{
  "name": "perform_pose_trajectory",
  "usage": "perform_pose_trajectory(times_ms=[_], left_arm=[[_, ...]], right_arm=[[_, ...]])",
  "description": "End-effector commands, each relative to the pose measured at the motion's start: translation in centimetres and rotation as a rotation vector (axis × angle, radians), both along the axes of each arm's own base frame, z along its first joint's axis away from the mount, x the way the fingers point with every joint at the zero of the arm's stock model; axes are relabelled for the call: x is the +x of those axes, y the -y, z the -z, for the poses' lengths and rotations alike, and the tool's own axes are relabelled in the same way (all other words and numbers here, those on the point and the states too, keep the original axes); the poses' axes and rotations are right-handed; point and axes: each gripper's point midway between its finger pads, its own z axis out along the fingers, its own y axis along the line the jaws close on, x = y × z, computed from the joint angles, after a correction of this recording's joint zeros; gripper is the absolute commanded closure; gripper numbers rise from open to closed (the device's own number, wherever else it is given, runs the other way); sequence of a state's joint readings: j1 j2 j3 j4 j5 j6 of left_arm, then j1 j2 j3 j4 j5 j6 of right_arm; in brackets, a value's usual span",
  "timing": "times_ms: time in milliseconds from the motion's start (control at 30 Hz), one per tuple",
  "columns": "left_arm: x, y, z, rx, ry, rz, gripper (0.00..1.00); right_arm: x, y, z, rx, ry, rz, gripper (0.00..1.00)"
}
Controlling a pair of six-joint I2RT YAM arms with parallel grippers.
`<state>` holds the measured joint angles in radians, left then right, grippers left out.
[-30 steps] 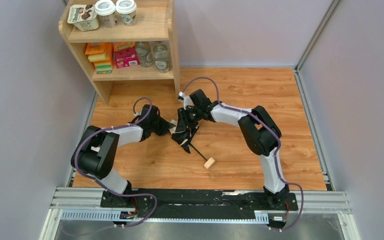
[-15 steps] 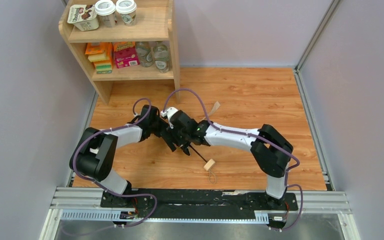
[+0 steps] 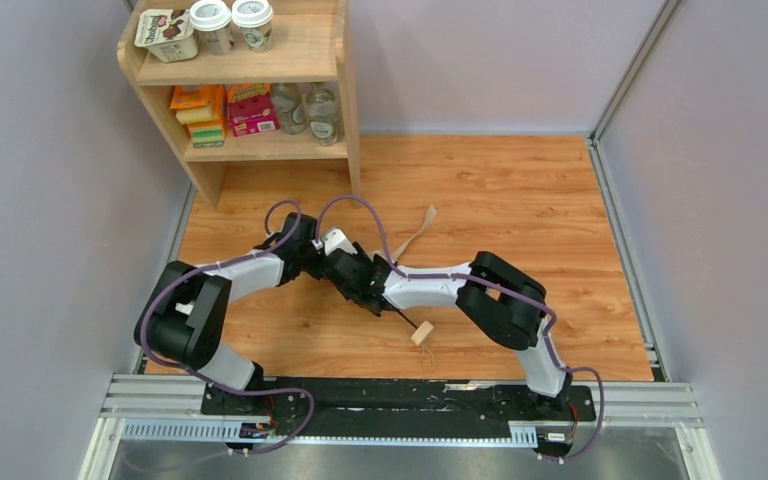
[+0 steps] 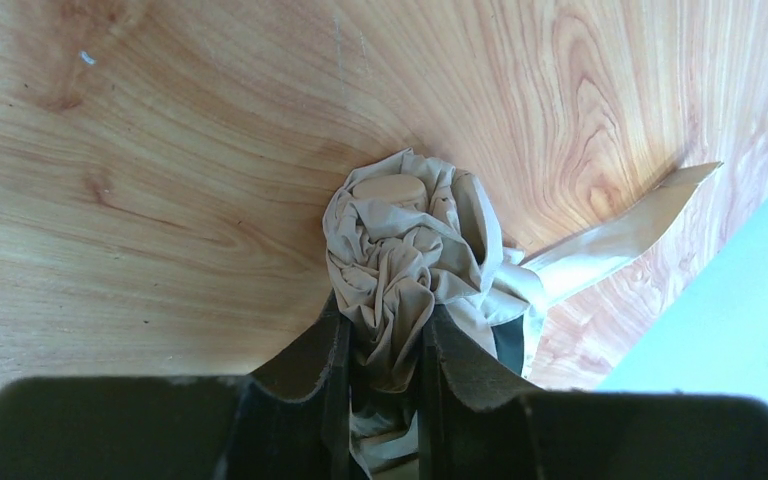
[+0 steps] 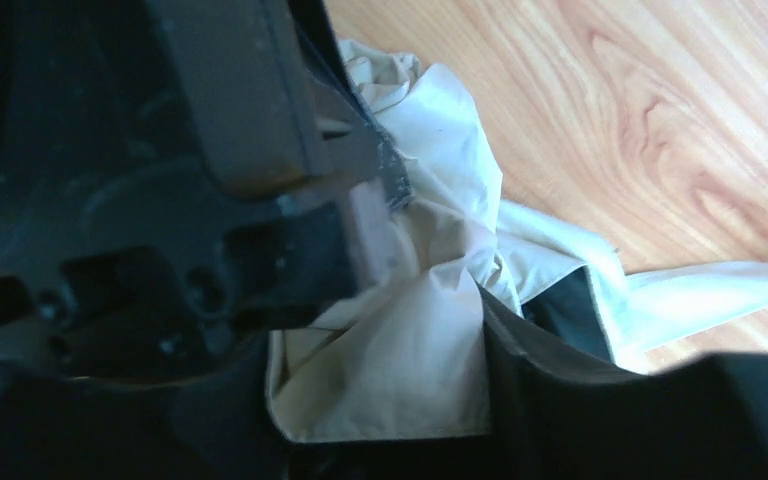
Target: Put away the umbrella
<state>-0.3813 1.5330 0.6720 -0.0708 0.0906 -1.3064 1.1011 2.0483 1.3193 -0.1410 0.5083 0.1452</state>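
My left gripper [image 4: 384, 318] is closed most of the way, its two dark fingers [image 4: 332, 345] pinching the bunched beige cloth of the umbrella [image 4: 400, 250] near its capped tip. The cloth bulges out past my fingertips in a crumpled knot just above the wooden table [image 4: 160, 150]. A flat beige strap [image 4: 620, 228] runs away from the bundle toward the far right, its end lifted off the wood. My right gripper [image 5: 380, 375] sits right up against the left one, and folds of the same pale cloth lie between its fingers. One dark finger [image 5: 540, 370] touches the cloth on the right, but the other side is lost in shadow and black hardware, so I cannot tell whether these jaws are pressing the cloth or only standing round it. From above, both my arms meet at the middle of the table. The thin black shaft [image 3: 401, 316] slants out from under them toward my bases and ends in the small wooden handle [image 3: 421, 332], which rests on the table. A stocked shelf [image 3: 260, 145] stands at the far left corner, well apart from the umbrella.
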Motion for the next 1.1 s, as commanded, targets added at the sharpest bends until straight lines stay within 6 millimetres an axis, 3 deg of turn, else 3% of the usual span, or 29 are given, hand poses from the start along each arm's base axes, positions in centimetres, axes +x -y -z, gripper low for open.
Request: perform_pose_trajectory(times_ms=[0, 100, 200, 267, 300, 333, 433, 533, 633, 700, 867, 1067], left_arm=[[-11.2, -4.4, 6.6, 0.233, -0.423, 0.046, 1.0], [-10.8, -4.2, 6.1, 0.226, -0.4, 0.045, 1.0], [-9.9, -4.0, 5.4, 0.222, -0.349, 0.061, 0.93], [-9.0, -4.0, 4.3, 0.236, -0.289, 0.083, 0.76], [-8.7, -4.1, 3.7, 0.241, -0.258, 0.094, 0.62], [-8.3, -4.0, 3.1, 0.238, -0.227, 0.098, 0.57], [-7.1, -3.6, 0.1, 0.208, -0.092, 0.124, 0.26], [-5.7, -3.6, -3.3, 0.203, 0.05, 0.131, 0.25], [-6.1, -3.7, -4.8, 0.184, 0.07, 0.116, 0.24], [-6.8, -3.6, -4.9, 0.155, 0.044, 0.095, 0.24], [-7.1, -1.2, -4.3, -0.011, 0.027, 0.087, 0.23], [-5.0, -0.2, -4.6, -0.049, 0.079, 0.062, 0.23]], right_arm=[[0.9, 0.6, 0.8, -0.017, 0.028, 0.089, 0.6], [-0.9, 1.7, 2.0, 0.018, -0.047, 0.084, 0.97], [-3.9, 3.1, 4.8, 0.062, -0.166, 0.023, 1.0], [-5.7, 3.0, 5.9, 0.139, -0.253, -0.035, 1.0], [-6.8, 3.3, 6.7, 0.176, -0.309, -0.069, 1.0], [-7.7, 2.9, 6.7, 0.235, -0.353, -0.115, 1.0], [-9.8, 3.0, 7.4, 0.358, -0.505, -0.209, 1.0], [-11.0, 3.4, 7.1, 0.522, -0.665, -0.267, 1.0], [-11.2, 4.1, 7.7, 0.601, -0.776, -0.27, 1.0], [-11.0, 4.3, 8.3, 0.613, -0.831, -0.244, 1.0], [-10.7, 4.7, 9.9, 0.563, -0.887, -0.19, 1.0], [-10.2, 5.5, 11.1, 0.555, -0.935, -0.143, 1.0]])
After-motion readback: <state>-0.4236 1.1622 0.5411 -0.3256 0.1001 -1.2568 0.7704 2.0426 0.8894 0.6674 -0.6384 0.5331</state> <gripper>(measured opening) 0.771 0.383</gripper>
